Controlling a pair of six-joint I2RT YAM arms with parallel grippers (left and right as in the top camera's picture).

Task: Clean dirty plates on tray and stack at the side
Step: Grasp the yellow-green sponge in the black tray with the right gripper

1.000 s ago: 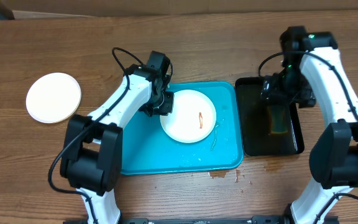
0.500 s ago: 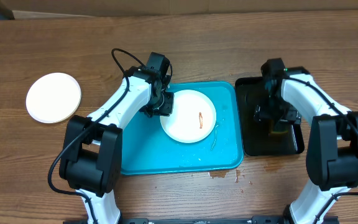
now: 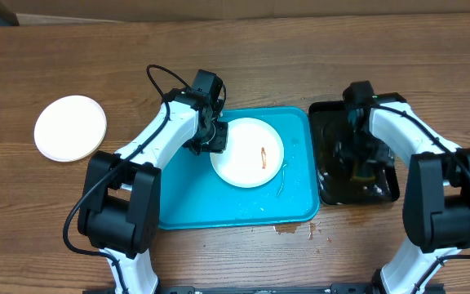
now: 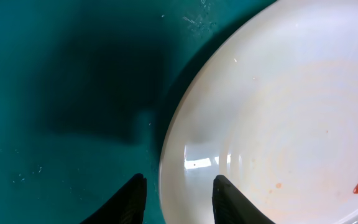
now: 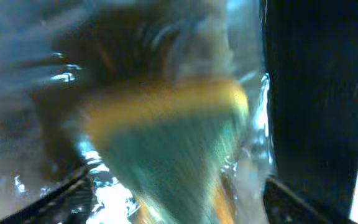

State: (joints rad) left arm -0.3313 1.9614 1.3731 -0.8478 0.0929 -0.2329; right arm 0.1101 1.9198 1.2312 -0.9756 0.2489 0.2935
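Note:
A white plate (image 3: 247, 153) with a red smear (image 3: 263, 157) lies on the turquoise tray (image 3: 219, 204). My left gripper (image 3: 210, 140) sits at its left rim. In the left wrist view the plate (image 4: 278, 112) has its rim between my left gripper's (image 4: 178, 202) fingertips, one over the tray (image 4: 55, 93) and one over the plate, not yet closed on it. A second white plate (image 3: 70, 128) lies on the table at far left. My right gripper (image 3: 362, 159) is down in the black tray, open astride a yellow-green sponge (image 5: 166, 130); that view is blurred.
The narrow black tray (image 3: 386, 194) holds water and stands right of the turquoise tray. Small smears lie on the turquoise tray near its right side (image 3: 281, 188). A brown spill (image 3: 288, 229) marks the wooden table just in front of it.
My right gripper came down from the black tray's far end onto the sponge in the tray. My left gripper and the plate have not moved.

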